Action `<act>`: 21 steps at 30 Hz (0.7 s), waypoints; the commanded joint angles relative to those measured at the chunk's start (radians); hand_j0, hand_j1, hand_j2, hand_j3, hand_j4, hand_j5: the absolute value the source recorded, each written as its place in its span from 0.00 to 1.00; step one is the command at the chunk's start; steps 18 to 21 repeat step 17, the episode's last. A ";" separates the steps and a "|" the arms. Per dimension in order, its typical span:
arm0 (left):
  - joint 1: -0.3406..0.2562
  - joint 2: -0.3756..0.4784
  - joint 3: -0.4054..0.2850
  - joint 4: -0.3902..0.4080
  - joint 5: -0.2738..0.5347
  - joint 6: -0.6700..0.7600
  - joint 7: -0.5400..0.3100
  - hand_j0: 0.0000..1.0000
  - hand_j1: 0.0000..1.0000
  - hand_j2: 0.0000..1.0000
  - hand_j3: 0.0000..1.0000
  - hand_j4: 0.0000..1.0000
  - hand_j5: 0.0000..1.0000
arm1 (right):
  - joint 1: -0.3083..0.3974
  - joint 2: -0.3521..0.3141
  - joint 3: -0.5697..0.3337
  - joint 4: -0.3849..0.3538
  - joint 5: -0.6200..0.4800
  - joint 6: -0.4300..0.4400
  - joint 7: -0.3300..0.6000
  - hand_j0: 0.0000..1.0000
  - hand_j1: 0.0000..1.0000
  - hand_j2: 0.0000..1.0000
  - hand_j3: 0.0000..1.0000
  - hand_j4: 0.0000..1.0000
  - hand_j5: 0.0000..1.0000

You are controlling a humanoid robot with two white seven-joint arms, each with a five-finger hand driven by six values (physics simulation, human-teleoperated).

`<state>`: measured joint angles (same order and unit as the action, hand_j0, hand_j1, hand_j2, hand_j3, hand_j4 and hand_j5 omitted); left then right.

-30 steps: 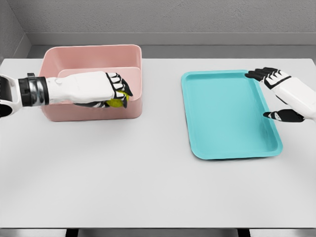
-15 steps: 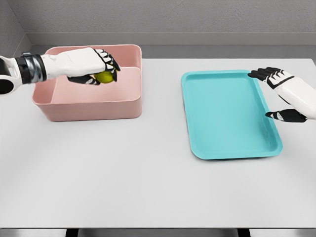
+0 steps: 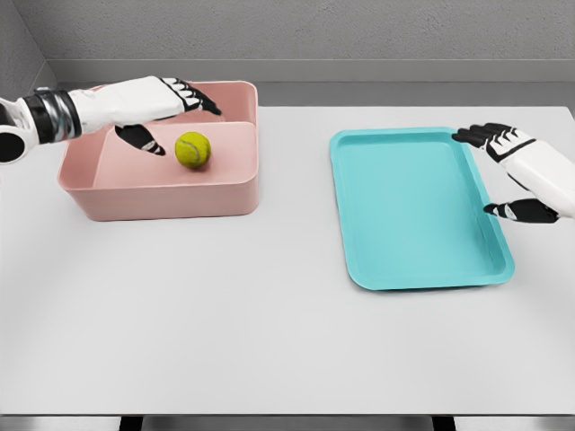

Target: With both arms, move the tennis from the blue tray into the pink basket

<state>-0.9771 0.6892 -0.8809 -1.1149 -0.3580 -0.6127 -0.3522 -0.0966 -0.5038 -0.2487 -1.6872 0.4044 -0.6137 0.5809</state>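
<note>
A yellow-green tennis ball [image 3: 192, 149] is inside the pink basket [image 3: 162, 197], free of any hand. My left hand [image 3: 171, 112] hovers over the basket just above and left of the ball, fingers spread open, holding nothing. The blue tray [image 3: 418, 208] lies on the right of the table with nothing on it. My right hand [image 3: 505, 171] stays open at the tray's right edge, fingers relaxed above its far right corner.
The white table [image 3: 225, 314] carries only the basket at the back left and the tray at the right. A grey wall runs behind the table's far edge.
My left hand carried the ball up over the basket, then opened and let it go; the ball now sits in the basket. The right hand barely moved.
</note>
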 commanded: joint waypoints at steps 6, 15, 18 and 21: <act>0.014 0.136 0.014 -0.002 0.159 0.002 0.001 1.00 1.00 1.00 1.00 1.00 1.00 | 0.000 0.001 -0.001 -0.002 -0.007 0.003 0.000 1.00 1.00 1.00 1.00 1.00 1.00; 0.095 0.320 0.088 0.009 0.246 0.002 0.001 1.00 1.00 1.00 1.00 1.00 1.00 | 0.002 -0.001 -0.001 0.001 -0.007 0.003 -0.001 1.00 1.00 1.00 1.00 1.00 1.00; 0.098 0.325 0.096 0.009 0.249 0.002 0.001 1.00 1.00 1.00 1.00 1.00 1.00 | 0.002 -0.001 -0.001 0.001 -0.007 0.003 -0.001 1.00 1.00 1.00 1.00 1.00 1.00; 0.098 0.325 0.096 0.009 0.249 0.002 0.001 1.00 1.00 1.00 1.00 1.00 1.00 | 0.002 -0.001 -0.001 0.001 -0.007 0.003 -0.001 1.00 1.00 1.00 1.00 1.00 1.00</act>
